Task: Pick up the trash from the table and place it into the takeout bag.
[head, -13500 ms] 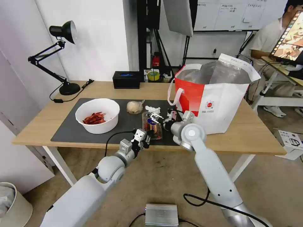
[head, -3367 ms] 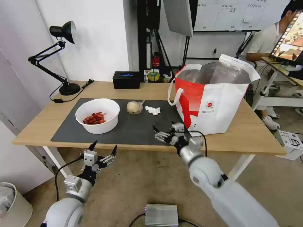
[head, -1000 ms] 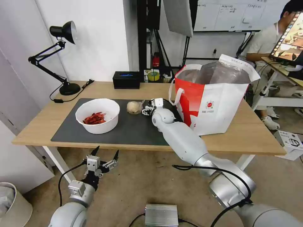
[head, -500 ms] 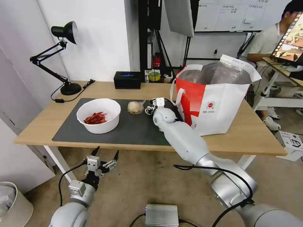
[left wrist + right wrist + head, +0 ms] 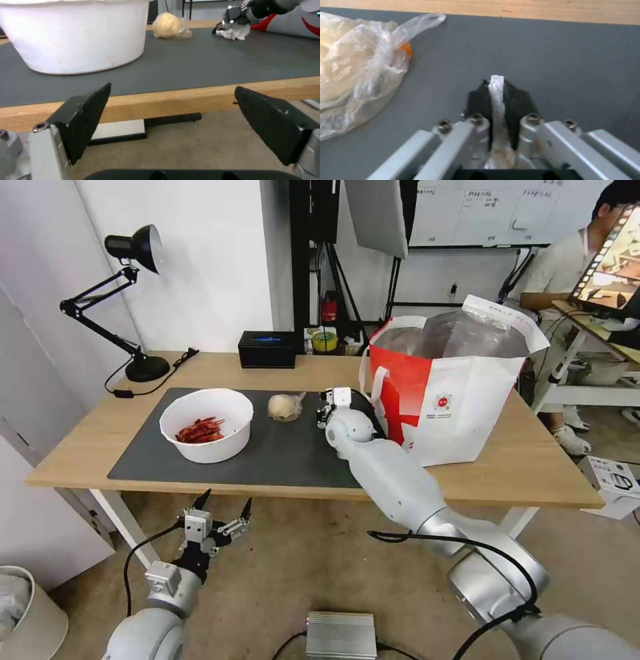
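the right gripper (image 5: 496, 86) is pinching the crumpled white tissue (image 5: 496, 100), its two black pads closed tight with a thin white strip of paper poking out between them. seen from the left wrist, the tissue (image 5: 234, 32) is showing as a small wrinkled white wad right at the mat (image 5: 200, 60), with the right gripper (image 5: 233, 18) sitting on top of it; whether the wad is touching the mat is hard to tell. just beside it the balled cloudy plastic wrap (image 5: 285, 407) is lying on the mat, a yellowish lump inside thin clear film with a loose twisted tail. further toward the robot's left the white round bowl (image 5: 207, 425) is standing on the mat with red scraps inside. the takeout bag (image 5: 453, 393) is standing upright on the table (image 5: 533, 467) at the robot's right, its top gaping and silver lining showing. the left gripper (image 5: 220, 513) is hanging below the table's near edge, fingers spread wide and holding nothing.
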Available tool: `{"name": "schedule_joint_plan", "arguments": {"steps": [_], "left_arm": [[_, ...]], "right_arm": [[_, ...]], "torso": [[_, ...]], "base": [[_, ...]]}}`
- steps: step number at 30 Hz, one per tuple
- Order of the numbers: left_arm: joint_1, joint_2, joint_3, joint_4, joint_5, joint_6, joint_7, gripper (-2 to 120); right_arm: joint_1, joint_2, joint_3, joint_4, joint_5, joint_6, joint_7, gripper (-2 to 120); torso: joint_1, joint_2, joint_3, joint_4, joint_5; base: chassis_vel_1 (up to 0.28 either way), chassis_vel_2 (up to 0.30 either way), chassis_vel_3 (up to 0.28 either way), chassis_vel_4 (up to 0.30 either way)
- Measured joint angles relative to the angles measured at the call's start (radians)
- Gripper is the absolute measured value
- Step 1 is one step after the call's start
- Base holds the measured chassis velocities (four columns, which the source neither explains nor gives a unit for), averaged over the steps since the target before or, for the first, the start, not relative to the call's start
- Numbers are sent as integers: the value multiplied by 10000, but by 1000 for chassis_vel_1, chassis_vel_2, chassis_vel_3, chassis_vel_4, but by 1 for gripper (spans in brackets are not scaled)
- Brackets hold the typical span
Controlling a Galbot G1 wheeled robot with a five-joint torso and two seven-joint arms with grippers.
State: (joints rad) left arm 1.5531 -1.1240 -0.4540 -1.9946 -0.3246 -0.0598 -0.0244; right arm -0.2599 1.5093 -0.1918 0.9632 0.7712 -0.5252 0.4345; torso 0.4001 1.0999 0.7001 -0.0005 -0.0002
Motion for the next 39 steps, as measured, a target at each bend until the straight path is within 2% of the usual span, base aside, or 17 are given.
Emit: {"name": "schedule_joint_plan", "arguments": {"steps": [2, 6, 11, 15, 18, 21, 22, 26, 34, 39], "left_arm": [[-2, -10, 23, 10, 13, 0, 0, 100], [-11, -34, 49, 32, 31, 0, -6, 100], [-21, -46, 54, 35, 35, -2, -12, 100], [19, -72, -23, 0, 35, -17, -27, 100], [54, -81, -57, -22, 35, -40, -32, 100], [130, -101, -117, -91, 34, -87, -35, 100], [130, -101, -117, -91, 34, -87, -35, 100], [157, -122, -122, -131, 34, -88, -39, 100], [254, -138, -141, -186, 64, -74, -42, 100], [274, -140, -134, -192, 95, -57, -47, 100]], "right_arm": [[-26, -21, -7, 81, 53, 138, -87, 0], [-113, -136, -35, 474, 262, 283, -269, 0], [-223, -392, -86, 1088, 501, 322, -359, 0], [-588, -1151, -251, 2769, 1121, 269, -296, 0], [-718, -1431, -278, 3440, 1350, 210, -248, 0], [-1065, -2269, -229, 5592, 1883, 87, -6, 0], [-1065, -2269, -229, 5592, 1883, 87, -6, 0], [-1001, -2979, 121, 7187, 2059, 76, 225, 0], [-266, -3851, 1006, 8178, 2421, -120, 534, 0], [482, -4968, 1482, 8049, 2244, -287, 429, 0]], "torso": [[-1, 0, 1, 1, 0], [1, -3, 3, 11, 4], [1, -2, 2, 9, 3], [1, -3, 1, 6, 3], [0, -3, 0, 6, 4], [-1, -1, -1, 6, 4], [-1, -1, -1, 6, 4], [-2, 0, -1, 5, 3], [-2, 0, -2, 6, 3], [-2, 1, -2, 5, 3]], "base": [[0, 0, 0, 0], [0, 0, 0, 0], [0, 0, 0, 0], [0, 0, 0, 0], [0, 0, 0, 0], [0, 0, 0, 0], [0, 0, 0, 0], [0, 0, 0, 0], [0, 0, 0, 0], [0, 0, 0, 0]]}}
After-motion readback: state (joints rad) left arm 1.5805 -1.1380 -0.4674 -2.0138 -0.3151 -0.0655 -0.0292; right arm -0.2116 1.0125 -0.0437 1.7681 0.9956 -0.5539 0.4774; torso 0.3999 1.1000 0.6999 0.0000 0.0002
